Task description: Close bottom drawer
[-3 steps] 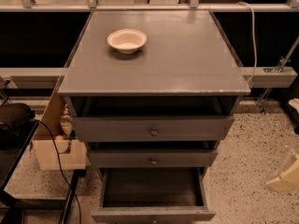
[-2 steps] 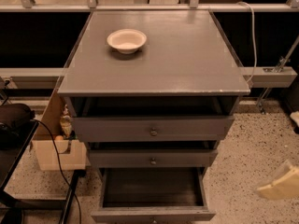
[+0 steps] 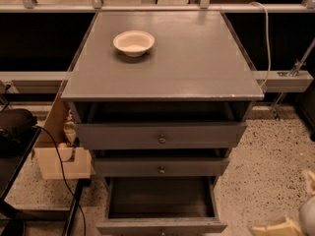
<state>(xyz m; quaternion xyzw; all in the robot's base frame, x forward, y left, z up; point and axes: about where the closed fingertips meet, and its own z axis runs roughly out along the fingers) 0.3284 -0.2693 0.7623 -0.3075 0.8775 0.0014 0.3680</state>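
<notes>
The bottom drawer [image 3: 161, 226] of the grey cabinet stands pulled far out at the lower middle, showing its dark grey empty tray [image 3: 161, 196]; its front is cut off by the lower edge. Above it the middle drawer front [image 3: 161, 167] and the top drawer front [image 3: 161, 135] are each pulled out a little, each with a small round metal knob. My gripper [image 3: 283, 226] shows only as a pale cream shape at the lower right corner, to the right of the bottom drawer and apart from it.
A white bowl [image 3: 133, 43] sits on the cabinet top [image 3: 197, 58]. A cardboard box [image 3: 59, 151] and a black cable [image 3: 61, 171] are at the cabinet's left. A dark table with a black object [image 3: 15, 127] is at far left. Speckled floor [image 3: 275, 166] lies at right.
My gripper has sunk lower and moved slightly left along the lower right corner. The drawers have not moved.
</notes>
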